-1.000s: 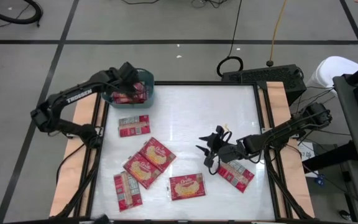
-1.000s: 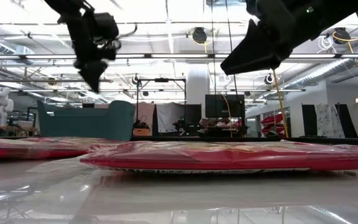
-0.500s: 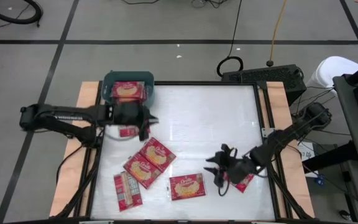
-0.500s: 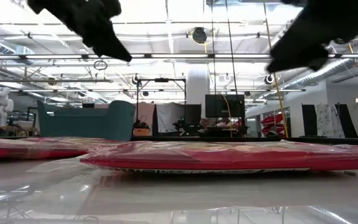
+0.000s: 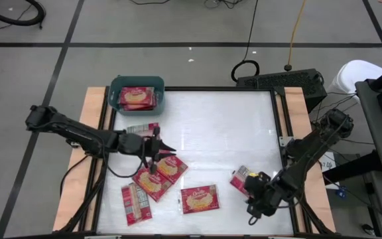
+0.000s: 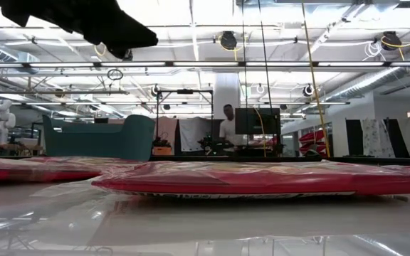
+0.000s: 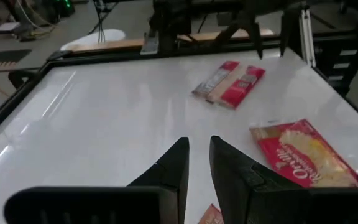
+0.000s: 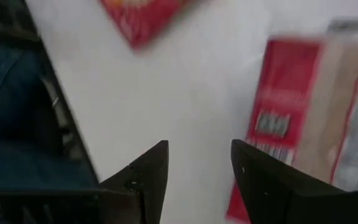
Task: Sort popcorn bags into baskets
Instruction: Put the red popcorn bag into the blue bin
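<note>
The teal basket [image 5: 119, 85] stands at the table's far left corner with a red popcorn bag [image 5: 136, 97] lying flat inside. Several more bags lie flat on the white table: one [image 5: 138, 128] near the basket, two overlapping [image 5: 159, 172], one [image 5: 136, 203], one [image 5: 199, 198], and one with its pale back up [image 5: 243, 177] near the right edge. My left gripper [image 5: 161, 143] [image 7: 199, 149] hovers above the overlapping pair, open by a narrow gap. My right gripper [image 5: 252, 198] [image 8: 197, 155] is open beside the pale-backed bag [image 8: 297, 118]. Neither holds anything.
Raised dark rails and wooden side boards [image 5: 91, 119] frame the table. The middle and far right of the tabletop [image 5: 224, 126] lie bare. In the low view a bag [image 6: 262, 178] lies close to the camera, and a person [image 6: 226, 122] stands far off in the room.
My left gripper has come away from above the basket toward the near edge and the table's middle, and now hangs over the loose bags. A bag lies in the basket where it was. My right gripper has travelled from the table's middle toward the near right corner.
</note>
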Available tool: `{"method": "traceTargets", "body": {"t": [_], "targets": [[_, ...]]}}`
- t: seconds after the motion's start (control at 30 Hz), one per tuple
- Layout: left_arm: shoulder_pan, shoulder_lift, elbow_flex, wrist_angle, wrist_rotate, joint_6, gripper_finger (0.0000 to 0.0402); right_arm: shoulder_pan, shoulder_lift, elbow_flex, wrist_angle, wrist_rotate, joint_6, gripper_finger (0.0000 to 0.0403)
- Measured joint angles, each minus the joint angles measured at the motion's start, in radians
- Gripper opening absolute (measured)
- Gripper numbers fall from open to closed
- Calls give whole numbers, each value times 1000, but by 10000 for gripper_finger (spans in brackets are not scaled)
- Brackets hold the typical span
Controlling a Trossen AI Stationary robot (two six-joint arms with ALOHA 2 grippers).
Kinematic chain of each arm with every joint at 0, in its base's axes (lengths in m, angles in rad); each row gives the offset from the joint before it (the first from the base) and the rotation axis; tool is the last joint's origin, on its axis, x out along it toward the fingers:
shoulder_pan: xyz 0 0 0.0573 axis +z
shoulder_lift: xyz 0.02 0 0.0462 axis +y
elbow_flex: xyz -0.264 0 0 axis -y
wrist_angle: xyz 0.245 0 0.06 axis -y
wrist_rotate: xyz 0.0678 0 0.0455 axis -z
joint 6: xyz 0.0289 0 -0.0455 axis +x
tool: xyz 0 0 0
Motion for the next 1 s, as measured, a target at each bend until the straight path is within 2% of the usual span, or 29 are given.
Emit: {"method": "traceTargets", "body": {"t": [0.17, 0.27, 0.37, 0.43, 0.57, 0.8, 0.9, 1.0], "targets": [[1, 26, 0, 8, -3, 14, 69, 52, 0, 0, -102, -117, 6, 167], [9, 40, 0, 9, -3, 27, 69, 80, 0, -1, -167, -133, -84, 167], [15, 37, 0, 17, -4, 36, 69, 102, 0, -5, -191, -107, -254, 167], [21, 39, 0, 14, -3, 37, 69, 110, 0, -22, -176, -78, -347, 169], [31, 38, 0, 21, -3, 58, 69, 110, 0, -77, -143, -58, -423, 186], [61, 38, 0, 24, -4, 90, 69, 110, 0, -208, 18, -87, -515, 222], [76, 38, 0, 33, -4, 106, 69, 109, -3, -255, 81, -79, -547, 225], [94, 38, 0, 32, -4, 109, 69, 110, -5, -281, 101, -9, -594, 209]]}}
